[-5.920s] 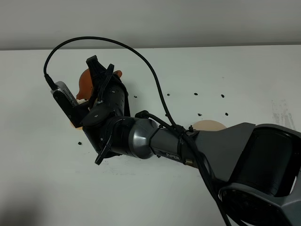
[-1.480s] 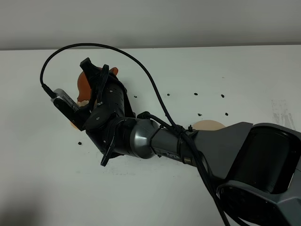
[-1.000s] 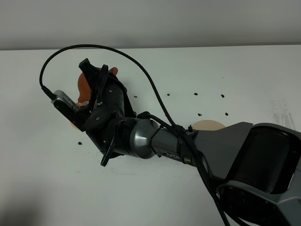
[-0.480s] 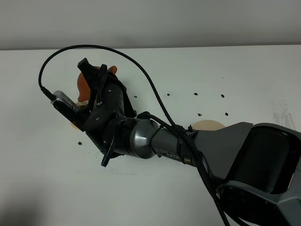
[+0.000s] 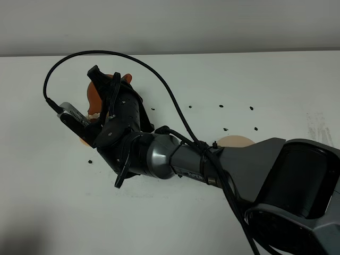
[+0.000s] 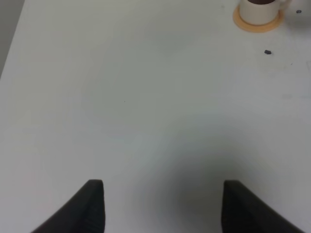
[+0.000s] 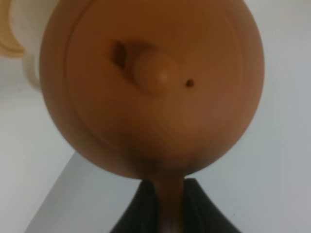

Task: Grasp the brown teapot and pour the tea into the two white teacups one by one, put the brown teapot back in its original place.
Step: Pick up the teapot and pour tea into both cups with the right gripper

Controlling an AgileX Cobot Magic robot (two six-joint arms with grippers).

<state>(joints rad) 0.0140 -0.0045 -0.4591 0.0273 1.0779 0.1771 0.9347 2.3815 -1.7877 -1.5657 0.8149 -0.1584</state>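
The brown teapot fills the right wrist view from above, its lid knob in the middle. My right gripper is shut on its handle. From the high camera the teapot shows only as orange patches behind the right gripper, held above the table's left part. Under it, an orange coaster peeks out; the cup there is mostly hidden. A pale cup rim shows beside the pot. Another white teacup with dark tea stands on an orange coaster. My left gripper is open over bare table.
The pale beige disc lies right of centre, partly covered by the right arm. Small black specks dot the white table. A black cable arcs over the wrist. The wall runs along the table's far edge.
Since the oldest frame the right wrist has shifted slightly left and turned with the teapot. Over the last second it has hardly moved.
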